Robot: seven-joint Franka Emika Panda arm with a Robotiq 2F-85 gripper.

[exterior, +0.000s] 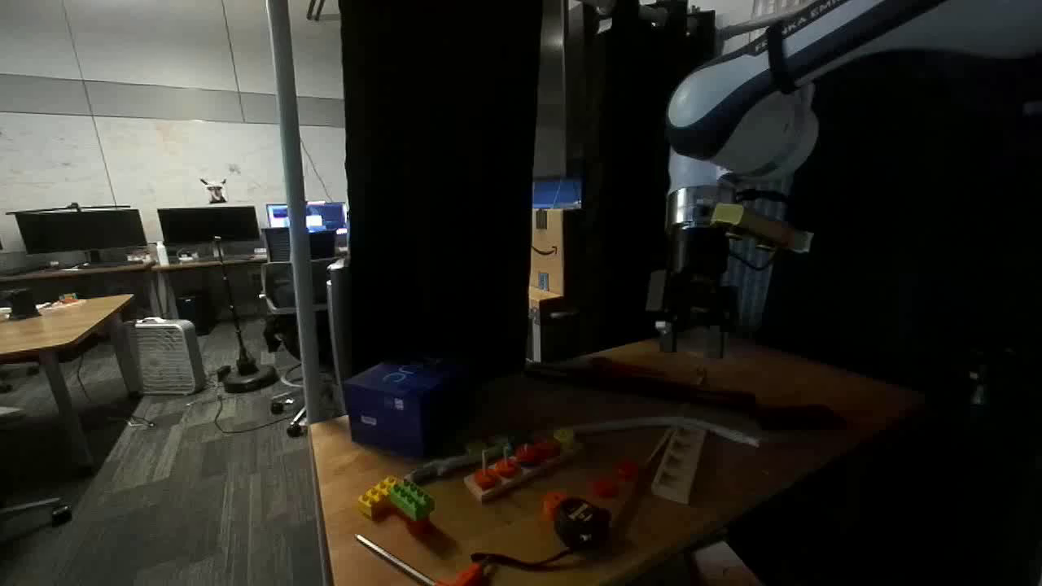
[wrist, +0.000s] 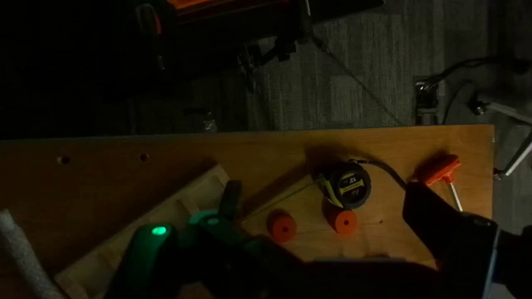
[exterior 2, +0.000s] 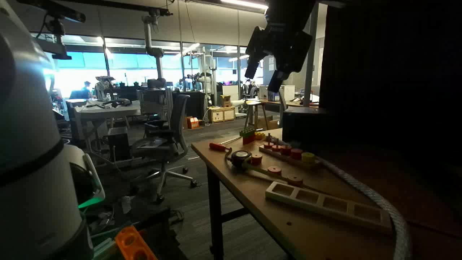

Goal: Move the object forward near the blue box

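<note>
The blue box (exterior: pixel 391 411) stands on the table's far left corner in an exterior view. It looks like a dark block (exterior 2: pixel 303 126) in an exterior view. The task line does not say which object is meant. Loose items include a black and yellow tape measure (exterior: pixel 580 522), orange-red discs (exterior: pixel 604 487), and a peg board (exterior: pixel 521 472) with discs near the box. My gripper (exterior: pixel 692 342) is open and empty, raised above the table, and also shows open in an exterior view (exterior 2: pixel 263 78). In the wrist view, the tape measure (wrist: pixel 351 185) and discs (wrist: pixel 346 222) appear between the open fingers (wrist: pixel 322 199).
Yellow and green toy bricks (exterior: pixel 399 498) lie before the box. A slotted wooden tray (exterior: pixel 680 464), a grey braided hose (exterior: pixel 651 423) and a red-handled tool (exterior 2: pixel 219 147) lie on the table. A dark long item (exterior: pixel 651 387) lies at the back. The table edge (wrist: pixel 266 132) runs beside the tape measure.
</note>
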